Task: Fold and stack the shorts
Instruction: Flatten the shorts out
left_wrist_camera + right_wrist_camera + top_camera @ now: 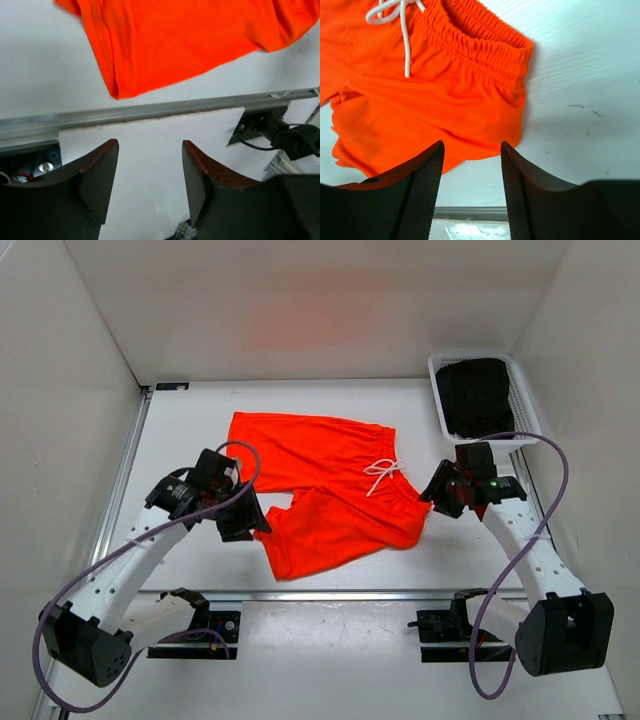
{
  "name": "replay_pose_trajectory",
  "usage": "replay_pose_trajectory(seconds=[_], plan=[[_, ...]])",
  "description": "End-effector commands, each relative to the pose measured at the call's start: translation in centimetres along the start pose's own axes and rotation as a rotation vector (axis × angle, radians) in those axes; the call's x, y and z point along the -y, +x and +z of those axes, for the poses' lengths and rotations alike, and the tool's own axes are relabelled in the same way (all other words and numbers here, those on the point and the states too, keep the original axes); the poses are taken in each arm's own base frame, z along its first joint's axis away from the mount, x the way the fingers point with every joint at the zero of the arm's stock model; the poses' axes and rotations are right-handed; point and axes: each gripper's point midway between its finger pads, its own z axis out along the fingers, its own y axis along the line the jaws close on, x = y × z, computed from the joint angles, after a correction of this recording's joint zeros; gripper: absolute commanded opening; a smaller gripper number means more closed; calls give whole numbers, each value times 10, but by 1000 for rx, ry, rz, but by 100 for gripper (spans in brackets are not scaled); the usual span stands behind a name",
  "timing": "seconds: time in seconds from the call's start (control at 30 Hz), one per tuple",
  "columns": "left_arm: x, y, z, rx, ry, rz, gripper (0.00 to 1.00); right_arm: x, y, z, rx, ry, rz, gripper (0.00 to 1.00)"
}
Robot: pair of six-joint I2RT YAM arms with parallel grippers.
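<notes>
The bright orange-red shorts lie spread flat on the white table, waistband and white drawstring to the right, legs to the left. My left gripper hovers at the left leg hem, open and empty; in the left wrist view the gripper is over bare table, with a shorts leg beyond its tips. My right gripper stands open just right of the waistband. In the right wrist view the gripper holds nothing, and the gathered waistband corner of the shorts and the drawstring lie ahead of it.
A white basket holding dark folded clothing stands at the back right corner. A metal rail runs along the table's near edge, and white walls enclose the left, back and right sides.
</notes>
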Motion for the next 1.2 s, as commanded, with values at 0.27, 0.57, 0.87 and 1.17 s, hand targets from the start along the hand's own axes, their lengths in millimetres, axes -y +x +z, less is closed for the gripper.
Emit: replay_pose_trajectory(seconds=[0.27,0.57,0.87,1.17], plan=[[-26,-141,48,179,-154,-108,68,-11,-15,14,-1,-9,-9,52],[-71,-227,96,151,-232,-254,71,-18,-29,37,9,-16,-25,52],[-92,-260,122,129,-243,-299,79,-65,-105,113,-62,34,-136,84],[-86,-336,139,169,-238,-210,78,-88,-154,191,-55,83,-183,84]])
